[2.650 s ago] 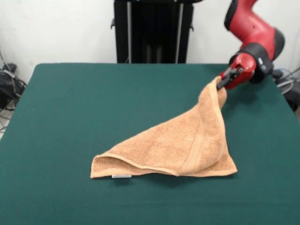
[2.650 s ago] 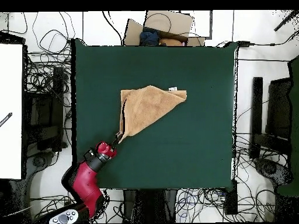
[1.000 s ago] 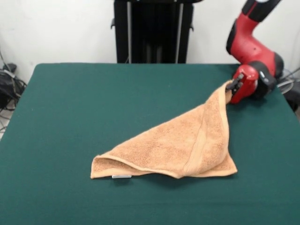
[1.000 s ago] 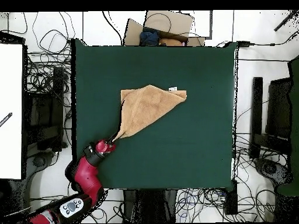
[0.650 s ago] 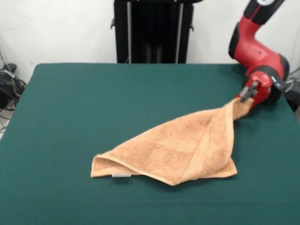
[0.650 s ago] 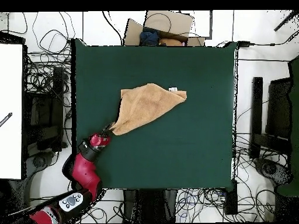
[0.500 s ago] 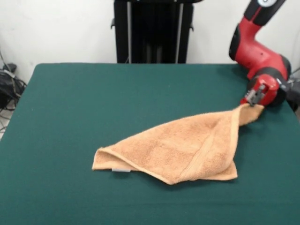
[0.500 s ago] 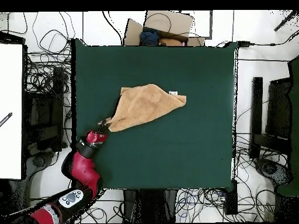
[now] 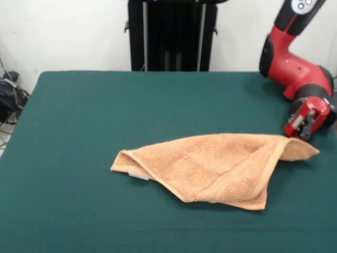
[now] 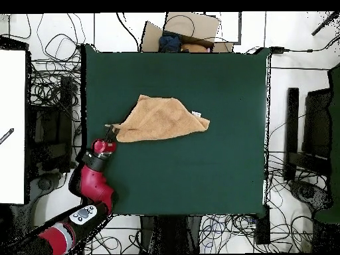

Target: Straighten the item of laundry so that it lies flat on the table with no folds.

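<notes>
Peach towel (image 9: 216,166) partly folded; underlayer hidden

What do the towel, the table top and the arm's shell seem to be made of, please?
The towel looks like soft terry cloth: a fuzzy, matte, looped surface with a flatter woven band. The table top looks like dark green felt or a similar fabric: even, matte, without glare. The arm shell seems to be hard moulded plastic or painted metal: smooth and glossy with highlights; I cannot tell which.
</notes>
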Controlling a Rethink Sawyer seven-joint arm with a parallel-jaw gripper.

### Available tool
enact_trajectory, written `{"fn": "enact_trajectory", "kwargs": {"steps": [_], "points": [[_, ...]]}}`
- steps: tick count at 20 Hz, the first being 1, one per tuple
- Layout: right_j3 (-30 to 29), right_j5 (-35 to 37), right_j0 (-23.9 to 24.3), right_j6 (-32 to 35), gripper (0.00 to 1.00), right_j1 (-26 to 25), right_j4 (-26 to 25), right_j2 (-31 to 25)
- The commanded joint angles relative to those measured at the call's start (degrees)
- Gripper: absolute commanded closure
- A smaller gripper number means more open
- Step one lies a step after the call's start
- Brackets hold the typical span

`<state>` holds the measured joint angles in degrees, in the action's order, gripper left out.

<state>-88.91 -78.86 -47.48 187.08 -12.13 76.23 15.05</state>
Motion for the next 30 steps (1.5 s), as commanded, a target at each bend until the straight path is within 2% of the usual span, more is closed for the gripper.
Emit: {"fn": "enact_trajectory", "kwargs": {"steps": [1, 4, 7, 9, 11, 20, 24, 30], "points": [[15.65, 13.27, 3.67, -14.44, 0.0, -11.12, -7.79, -14.23], [18.38, 16.94, 4.66, -16.14, 0.0, -11.96, -10.63, -14.46], [18.67, 22.53, 5.35, -25.6, 0.0, -11.35, -10.21, -14.8], [17.82, 26.89, 5.69, -33.84, 0.0, -10.1, -7.94, -15.57], [17.48, 28.88, 5.85, -39.13, 0.0, -9.25, -6.3, -16.14], [23.9, 28.91, 7.3, -47.78, 0.0, -11.83, -7.18, -18.94], [24.05, 29.98, 8.1, -55.17, 0.0, -11.35, -6.46, -20.13], [22.78, 30.52, 9.34, -59.1, 0.0, -10.62, -8.21, -20.13]]}}
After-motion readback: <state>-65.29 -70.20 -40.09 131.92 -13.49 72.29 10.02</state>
